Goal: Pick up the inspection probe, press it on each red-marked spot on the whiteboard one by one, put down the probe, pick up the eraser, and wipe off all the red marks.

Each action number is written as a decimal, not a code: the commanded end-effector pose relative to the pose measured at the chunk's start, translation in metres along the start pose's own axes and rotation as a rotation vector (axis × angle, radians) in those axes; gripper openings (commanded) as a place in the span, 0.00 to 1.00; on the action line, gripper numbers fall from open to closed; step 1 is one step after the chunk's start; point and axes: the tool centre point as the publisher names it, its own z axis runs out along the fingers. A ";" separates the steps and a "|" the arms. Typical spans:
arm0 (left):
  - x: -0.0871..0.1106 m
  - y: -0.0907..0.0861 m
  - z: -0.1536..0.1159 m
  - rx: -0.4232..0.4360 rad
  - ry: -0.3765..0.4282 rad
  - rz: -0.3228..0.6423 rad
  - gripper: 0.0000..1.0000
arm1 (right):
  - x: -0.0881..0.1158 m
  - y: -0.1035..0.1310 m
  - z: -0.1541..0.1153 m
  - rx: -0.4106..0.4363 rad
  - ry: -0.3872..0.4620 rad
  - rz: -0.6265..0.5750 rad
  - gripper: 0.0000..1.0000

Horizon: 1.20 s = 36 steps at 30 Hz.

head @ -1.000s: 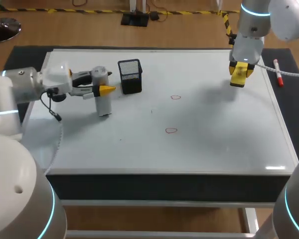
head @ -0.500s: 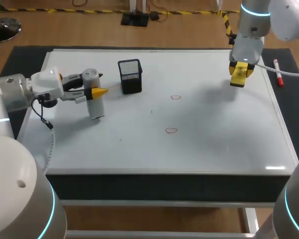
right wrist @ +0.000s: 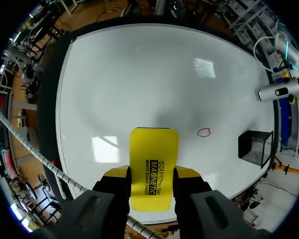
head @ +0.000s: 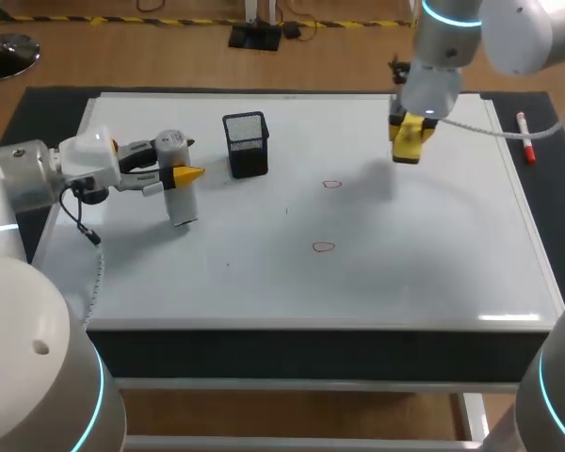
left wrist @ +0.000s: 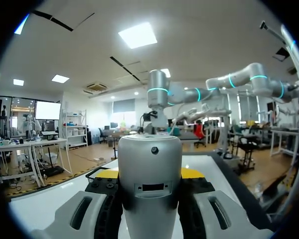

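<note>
the left gripper (head: 183, 158) holds a pale grey, round-topped cylindrical probe (head: 179, 196).

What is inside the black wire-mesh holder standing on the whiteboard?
Nothing shows inside the black wire-mesh holder; its open top looks empty. The near wall hides its floor.

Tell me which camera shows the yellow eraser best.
The right wrist view: the eraser fills the middle, printed face showing, clamped in the right gripper. The head view shows it only small, over the whiteboard. The left wrist view does not show it clearly.
</note>
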 end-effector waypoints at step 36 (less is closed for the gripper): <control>0.000 -0.001 0.000 0.001 -0.001 0.002 0.00 | -0.148 0.060 0.050 -0.014 0.071 -0.383 0.00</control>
